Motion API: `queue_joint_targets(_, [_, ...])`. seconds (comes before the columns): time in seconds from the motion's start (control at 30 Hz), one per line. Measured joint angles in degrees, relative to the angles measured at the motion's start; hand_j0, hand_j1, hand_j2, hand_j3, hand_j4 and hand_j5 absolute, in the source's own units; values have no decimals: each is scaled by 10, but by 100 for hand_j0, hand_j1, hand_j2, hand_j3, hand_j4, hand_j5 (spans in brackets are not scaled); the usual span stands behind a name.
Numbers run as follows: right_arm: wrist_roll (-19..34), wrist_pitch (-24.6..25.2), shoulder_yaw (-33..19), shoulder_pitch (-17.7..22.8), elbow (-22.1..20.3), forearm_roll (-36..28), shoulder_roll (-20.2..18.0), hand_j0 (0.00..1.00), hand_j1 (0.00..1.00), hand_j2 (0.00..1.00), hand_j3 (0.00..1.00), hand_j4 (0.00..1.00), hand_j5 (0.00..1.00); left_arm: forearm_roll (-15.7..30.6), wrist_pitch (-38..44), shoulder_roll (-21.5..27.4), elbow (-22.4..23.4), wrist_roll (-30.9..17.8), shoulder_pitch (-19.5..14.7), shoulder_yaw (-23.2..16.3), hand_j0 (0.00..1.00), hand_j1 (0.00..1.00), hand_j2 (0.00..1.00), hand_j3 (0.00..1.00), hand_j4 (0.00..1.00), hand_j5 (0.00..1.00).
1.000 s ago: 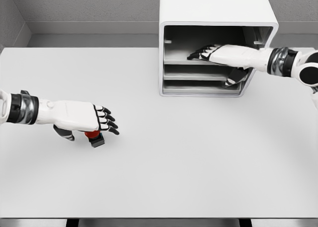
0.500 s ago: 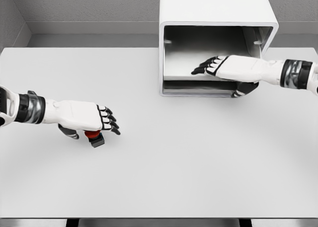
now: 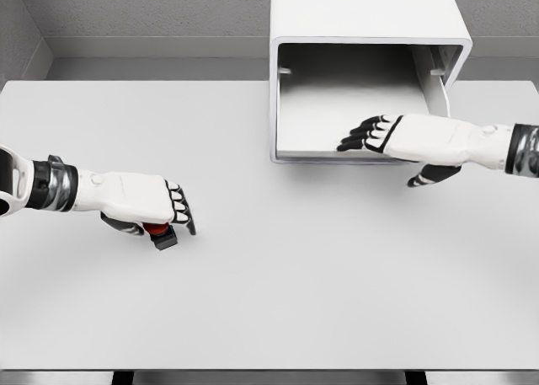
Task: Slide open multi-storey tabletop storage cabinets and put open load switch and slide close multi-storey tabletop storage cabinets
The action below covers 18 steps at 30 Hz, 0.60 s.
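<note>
The load switch (image 3: 162,237), a small red and black part, lies on the white table (image 3: 320,275) at the left. My left hand (image 3: 157,223) covers it, with fingers curled down on its far side and the thumb on its near side. The white storage cabinet (image 3: 362,10) stands at the back right. Its top drawer (image 3: 337,107) is slid well out towards me and looks empty. My right hand (image 3: 387,157) holds the drawer's front edge, fingers (image 3: 362,135) flat on top and the thumb below it.
Grey walls close off the back and left of the table. The drawer's front edge overhangs the table just in front of the cabinet. The lower shelves are hidden behind the pulled-out drawer.
My right hand has drawn back towards me, sliding the drawer out of the cabinet. My left hand's fingers have curled down around the load switch, which has not moved.
</note>
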Motion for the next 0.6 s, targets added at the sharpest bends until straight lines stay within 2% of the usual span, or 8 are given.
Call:
queue_joint_targets(0.2, [1,-9,-34,36,-14,-8,-19,100,100,100,100,100,100,-1,0,1,-2,0,7,0,58,58,58,58,58,58])
queue_joint_targets(0.23, [1,-9,-48,49,-16,-16,-23,100,100,100,100,100,100,0,0,2,-2,0,7,0,54,54,54,54,54,54])
queue_joint_targets(0.43, [1,-10,-147,87,-29,-87,-54,100,100,100,100,100,100,1,0,3,-2,0,7,1,45,45,45,45,45,45])
queue_joint_targets(0.6, [2,-10,-232,172,-54,-158,-100,100,100,100,100,100,100,0,0,4,-3,0,2,1,45,45,45,45,45,45])
